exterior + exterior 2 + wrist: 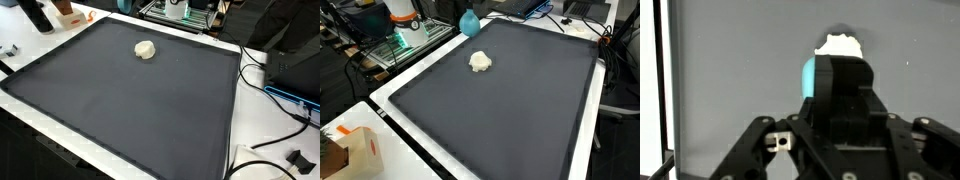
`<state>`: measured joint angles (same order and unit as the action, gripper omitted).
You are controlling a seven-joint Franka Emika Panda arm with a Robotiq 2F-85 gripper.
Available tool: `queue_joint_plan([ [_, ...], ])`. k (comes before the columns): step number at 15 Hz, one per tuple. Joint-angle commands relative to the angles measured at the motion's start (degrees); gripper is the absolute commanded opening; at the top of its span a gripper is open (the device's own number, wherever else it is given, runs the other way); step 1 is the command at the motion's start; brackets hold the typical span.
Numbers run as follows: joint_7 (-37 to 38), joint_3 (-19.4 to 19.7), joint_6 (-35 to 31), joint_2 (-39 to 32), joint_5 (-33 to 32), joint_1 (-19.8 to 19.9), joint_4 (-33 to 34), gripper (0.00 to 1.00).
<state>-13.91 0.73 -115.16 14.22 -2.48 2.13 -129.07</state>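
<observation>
A broad dark grey mat (120,110), flat and matte, covered nearly the whole white table (243,160). Black cables (275,100) trailed off one side, and a cardboard box (360,150) stood beyond a corner. Seen in the wrist view, the black, angular gripper (840,68) had its jaws drawn together on a smooth teal thing (810,78). Just past them a pale, crumpled lump (839,45) lay on the mat, towards its far edge.

dark mat (130,100) on white table (247,120) | black cables (283,103) alongside | cardboard box (360,150) at corner
</observation>
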Motion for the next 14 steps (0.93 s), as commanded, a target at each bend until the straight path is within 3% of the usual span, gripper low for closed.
queue_joint_plan([
  [1,0.3,0.6,0.1,0.0,-0.4,-0.8,0.2,0.50],
  [12,0.4,0.5,0.2,0.1,-0.5,-0.8,0.2,0.50],
  [13,0.4,0.5,0.2,0.1,-0.5,-0.8,0.2,0.25],
  [14,4.1,-0.3,-1.5,-0.7,-2.9,-0.2,0.1,0.25],
])
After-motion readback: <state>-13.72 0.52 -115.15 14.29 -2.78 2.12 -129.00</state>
